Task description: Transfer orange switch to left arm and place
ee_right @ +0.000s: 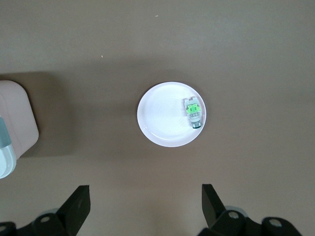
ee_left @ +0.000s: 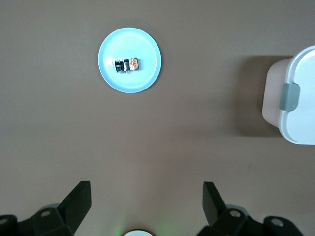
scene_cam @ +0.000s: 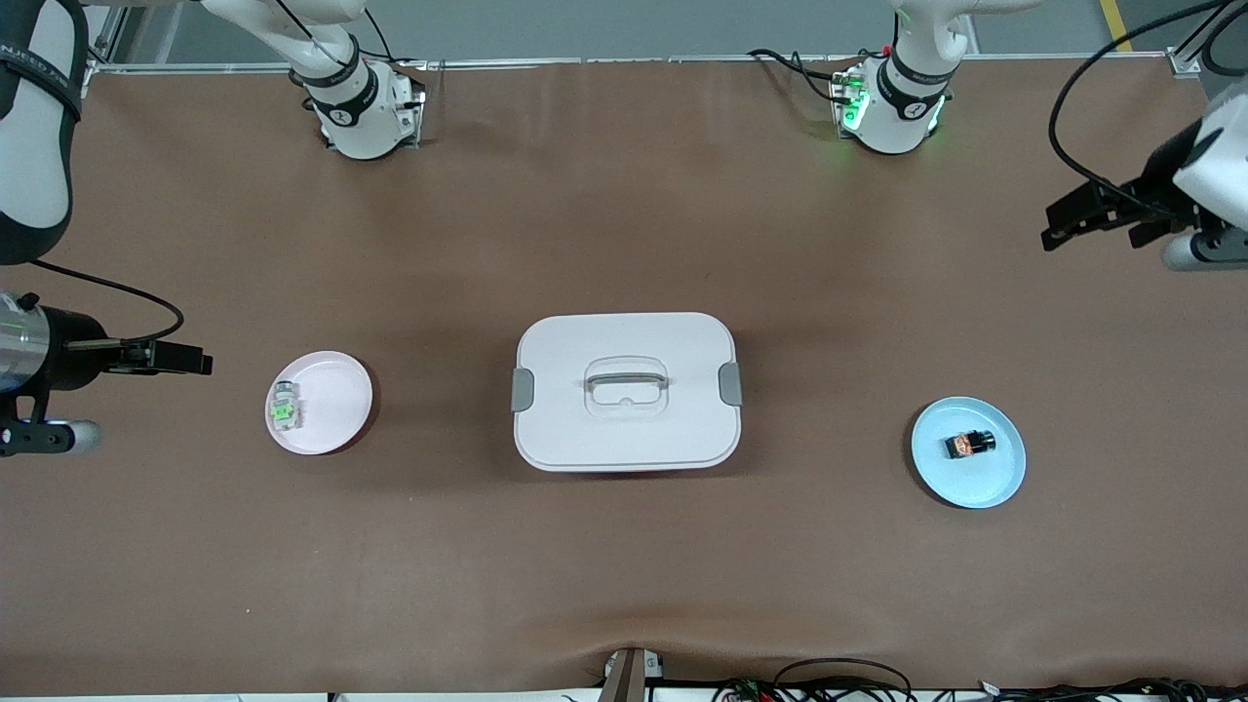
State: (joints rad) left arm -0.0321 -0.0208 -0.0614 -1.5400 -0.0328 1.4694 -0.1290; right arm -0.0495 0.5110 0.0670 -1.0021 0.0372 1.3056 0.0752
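Observation:
The orange switch [scene_cam: 969,445] [ee_left: 127,65], black with an orange centre, lies on a pale blue plate [scene_cam: 975,483] [ee_left: 147,73] toward the left arm's end of the table. The white box [scene_cam: 626,390] [ee_left: 295,98] [ee_right: 15,118], with grey latches, sits mid-table. My left gripper [scene_cam: 1072,216] [ee_left: 146,196] hangs open and empty over bare table at the left arm's end, apart from the blue plate. My right gripper [scene_cam: 185,359] [ee_right: 146,196] hangs open and empty over bare table at the right arm's end.
A pale pink plate [scene_cam: 336,395] [ee_right: 162,118] lies toward the right arm's end, beside the box. On it lies a clear switch with a green centre [scene_cam: 284,407] [ee_right: 193,112]. Brown mat covers the table between plates and box.

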